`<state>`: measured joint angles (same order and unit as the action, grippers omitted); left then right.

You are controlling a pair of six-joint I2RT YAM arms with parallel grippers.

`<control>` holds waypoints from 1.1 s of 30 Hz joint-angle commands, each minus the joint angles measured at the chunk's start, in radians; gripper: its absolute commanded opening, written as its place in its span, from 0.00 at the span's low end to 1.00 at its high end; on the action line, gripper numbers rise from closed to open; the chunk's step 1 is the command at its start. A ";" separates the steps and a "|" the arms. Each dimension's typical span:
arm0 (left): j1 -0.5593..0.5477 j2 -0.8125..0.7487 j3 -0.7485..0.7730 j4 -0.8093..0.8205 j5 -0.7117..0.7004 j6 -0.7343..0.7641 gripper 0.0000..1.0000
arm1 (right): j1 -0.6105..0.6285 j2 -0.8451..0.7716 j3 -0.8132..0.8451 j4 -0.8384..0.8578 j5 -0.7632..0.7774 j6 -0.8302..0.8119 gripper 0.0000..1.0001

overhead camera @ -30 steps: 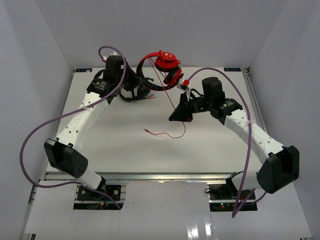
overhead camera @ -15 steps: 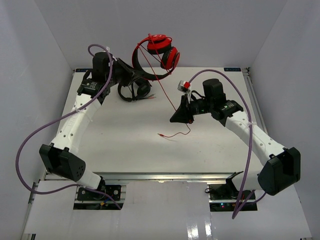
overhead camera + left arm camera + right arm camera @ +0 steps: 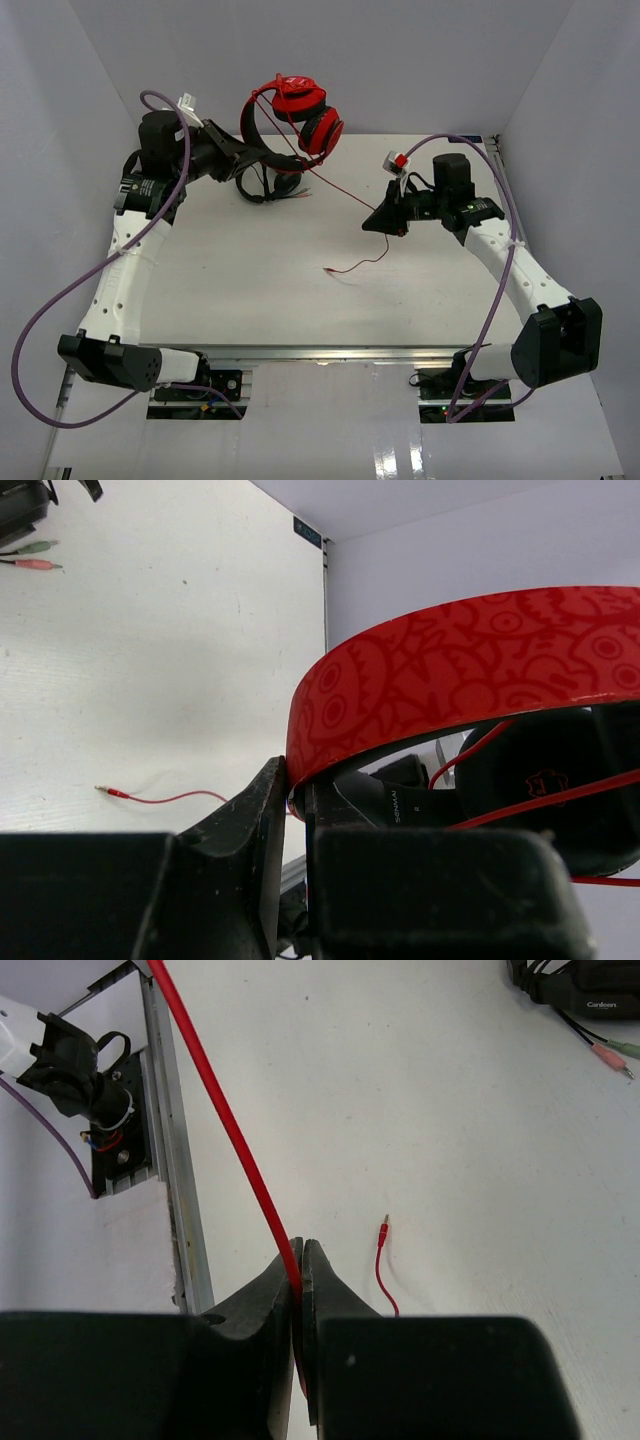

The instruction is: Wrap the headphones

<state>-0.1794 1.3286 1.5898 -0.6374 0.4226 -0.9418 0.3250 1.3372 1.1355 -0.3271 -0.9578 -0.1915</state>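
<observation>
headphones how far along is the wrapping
Done: the headphones are up off the table, with the left gripper shut on their headband. In hand: the right gripper pinches the cable, which runs taut from the headphones. A strand crosses the ear cups, but I can't tell if it is a full turn. Left: the loose tail and plug lie on the table, unwound.

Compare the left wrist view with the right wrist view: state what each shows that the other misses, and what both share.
Only the left wrist view: the left gripper clamped on the headphones by their red headband. Only the right wrist view: the right gripper pinching the red cable, plus black arm hardware beyond the table's edge. Both: the white table, the cable's loose plug end lying on it, and the black headphones with pink and green plugs.
</observation>
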 commanded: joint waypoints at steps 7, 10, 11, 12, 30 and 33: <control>-0.019 -0.065 0.004 0.014 0.235 0.124 0.00 | -0.044 0.054 0.102 -0.076 0.033 -0.089 0.08; -0.077 -0.084 -0.022 -0.011 0.290 0.223 0.00 | -0.066 0.104 0.144 -0.076 0.031 -0.080 0.08; -0.098 -0.096 -0.036 -0.026 0.297 0.261 0.00 | -0.075 0.117 0.161 -0.076 0.028 -0.076 0.08; -0.117 -0.108 -0.056 -0.038 0.298 0.294 0.00 | -0.082 0.133 0.176 -0.076 0.026 -0.071 0.08; -0.514 -0.080 -0.203 -0.363 -0.114 0.798 0.00 | -0.075 0.229 0.275 -0.162 -0.091 -0.125 0.08; -0.557 -0.033 -0.184 -0.373 -0.152 0.826 0.00 | -0.056 0.211 0.252 -0.165 -0.084 -0.143 0.08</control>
<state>-0.6708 1.2558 1.3899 -0.9125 0.3024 -0.2089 0.2563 1.5661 1.3860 -0.5134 -1.0360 -0.2846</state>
